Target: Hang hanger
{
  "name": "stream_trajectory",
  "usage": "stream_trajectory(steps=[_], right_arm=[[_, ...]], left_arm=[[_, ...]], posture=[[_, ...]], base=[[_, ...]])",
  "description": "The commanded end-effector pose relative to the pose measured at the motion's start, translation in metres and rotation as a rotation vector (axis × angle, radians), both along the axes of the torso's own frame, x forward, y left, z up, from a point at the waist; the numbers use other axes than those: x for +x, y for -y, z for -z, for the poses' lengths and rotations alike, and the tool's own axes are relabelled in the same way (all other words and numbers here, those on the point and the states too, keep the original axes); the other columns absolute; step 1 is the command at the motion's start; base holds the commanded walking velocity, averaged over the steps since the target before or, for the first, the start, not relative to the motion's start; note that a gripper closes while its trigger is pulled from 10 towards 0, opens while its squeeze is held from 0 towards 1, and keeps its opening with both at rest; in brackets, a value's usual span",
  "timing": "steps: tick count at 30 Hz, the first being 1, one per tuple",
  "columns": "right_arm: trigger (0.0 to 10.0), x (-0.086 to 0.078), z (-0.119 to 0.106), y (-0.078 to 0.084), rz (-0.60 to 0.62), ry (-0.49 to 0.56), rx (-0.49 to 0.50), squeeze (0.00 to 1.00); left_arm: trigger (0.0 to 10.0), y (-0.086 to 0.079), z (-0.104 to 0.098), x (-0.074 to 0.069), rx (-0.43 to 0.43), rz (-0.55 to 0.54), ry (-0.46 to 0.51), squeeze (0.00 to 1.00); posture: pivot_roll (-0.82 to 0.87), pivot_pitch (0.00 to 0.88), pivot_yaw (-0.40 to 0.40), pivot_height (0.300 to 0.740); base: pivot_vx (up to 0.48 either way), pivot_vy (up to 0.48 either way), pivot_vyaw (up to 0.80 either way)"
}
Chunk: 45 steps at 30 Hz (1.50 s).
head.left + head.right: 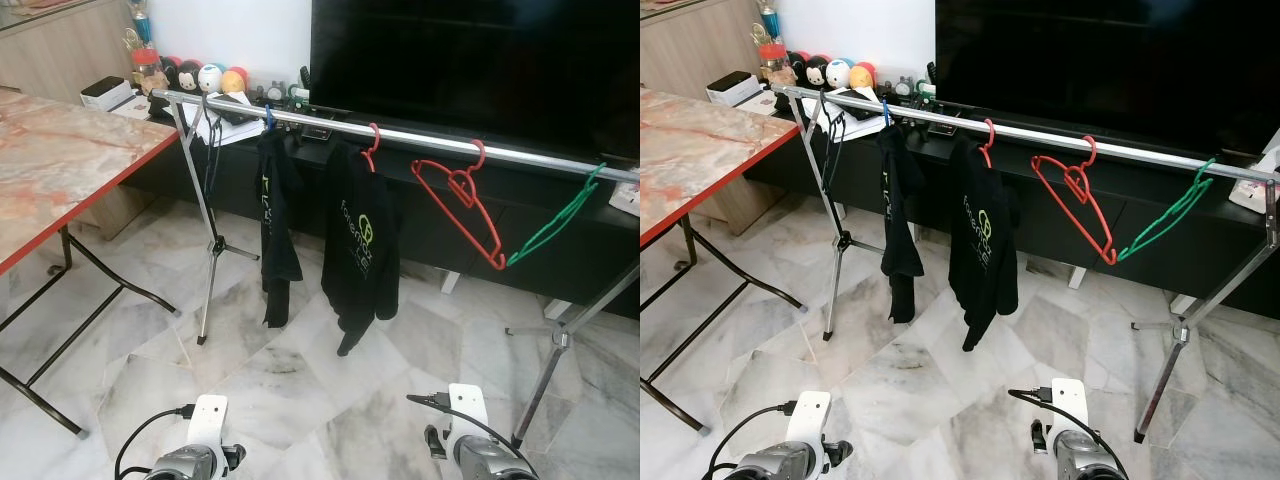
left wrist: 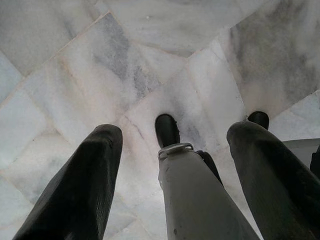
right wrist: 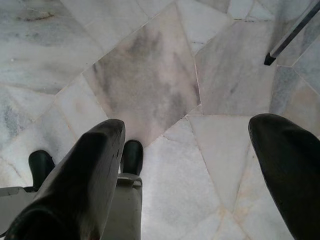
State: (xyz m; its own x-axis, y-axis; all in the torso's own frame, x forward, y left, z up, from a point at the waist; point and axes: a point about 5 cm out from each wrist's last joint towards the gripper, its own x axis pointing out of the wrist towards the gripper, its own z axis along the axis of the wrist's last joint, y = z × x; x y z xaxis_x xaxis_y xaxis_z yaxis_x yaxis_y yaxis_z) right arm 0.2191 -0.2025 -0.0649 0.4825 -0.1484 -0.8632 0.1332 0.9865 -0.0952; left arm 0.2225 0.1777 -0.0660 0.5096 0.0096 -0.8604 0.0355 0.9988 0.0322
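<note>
A silver clothes rail runs across the room in front of me. On it hang an empty red hanger and, further right, an empty green hanger. Left of these, another red hanger carries a black shirt, and a blue hanger carries a dark garment. Both arms hang low, well short of the rail. My left gripper is open over the marble floor with nothing in it. My right gripper is also open and holds nothing.
A marble-topped folding table stands on the left. A large black TV on a low dark console is behind the rail. The rail's tripod legs spread on the floor; one foot lies near my right gripper.
</note>
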Motion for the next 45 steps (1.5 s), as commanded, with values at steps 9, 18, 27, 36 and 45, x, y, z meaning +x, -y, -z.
stream_trajectory(steps=[9, 18, 27, 36, 45], right_arm=[[10.0, 0.0003, 0.0001, -0.0015, -0.003, -0.007, 0.002, 0.00], [10.0, -0.0005, 0.0005, -0.0017, -0.003, -0.011, 0.002, 0.00], [10.0, -0.0009, 0.0009, -0.0023, -0.008, -0.012, 0.002, 0.00], [10.0, -0.0019, 0.0016, -0.0029, -0.012, -0.015, 0.004, 0.00], [10.0, -0.0023, 0.0019, -0.0035, -0.014, -0.016, 0.004, 0.00]], left_arm=[[10.0, -0.0023, 0.0033, -0.0058, 0.008, 0.003, -0.013, 0.00], [10.0, -0.0023, 0.0035, -0.0062, 0.001, -0.020, 0.000, 0.00], [10.0, -0.0031, 0.0038, -0.0068, 0.014, -0.007, -0.008, 0.00], [10.0, -0.0032, 0.0043, -0.0077, 0.011, -0.009, -0.006, 0.00], [10.0, -0.0039, 0.0043, -0.0078, 0.018, 0.000, -0.004, 0.00]], posture=[[-0.02, 0.000, -0.034, 0.740], [-0.02, 0.000, -0.033, 0.740], [-0.02, 0.000, -0.034, 0.740], [-0.02, 0.000, -0.033, 0.740], [-0.02, 0.000, -0.030, 0.740]], base=[[0.000, 0.000, -0.50], [0.000, 0.000, -0.79], [0.000, 0.000, -0.79], [0.000, 0.000, -0.79], [0.000, 0.000, -0.79]])
